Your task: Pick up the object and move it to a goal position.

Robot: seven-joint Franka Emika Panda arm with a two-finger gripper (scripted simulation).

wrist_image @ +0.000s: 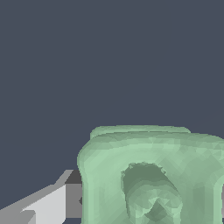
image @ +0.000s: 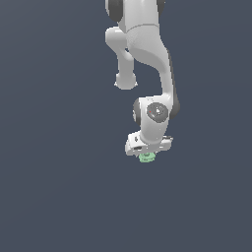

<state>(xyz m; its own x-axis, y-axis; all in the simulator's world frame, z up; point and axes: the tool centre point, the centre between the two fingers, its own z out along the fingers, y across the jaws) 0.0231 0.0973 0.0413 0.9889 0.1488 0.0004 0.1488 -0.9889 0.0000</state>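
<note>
The object (image: 146, 158) is a small pale mint-green lump that peeks out just below the white hand of my gripper (image: 146, 154) in the exterior view. In the wrist view the object (wrist_image: 153, 175) fills the near field, squarish with rounded lobes and a hollow in its middle. One grey finger (wrist_image: 52, 205) presses its dark pad against the object's side. The other finger is almost wholly cut off at the frame's edge. The gripper is shut on the object.
A plain dark grey-blue ground (image: 54, 187) surrounds everything in both views. The white arm (image: 147, 54) comes down from the top of the exterior view. No goal marker or other item shows.
</note>
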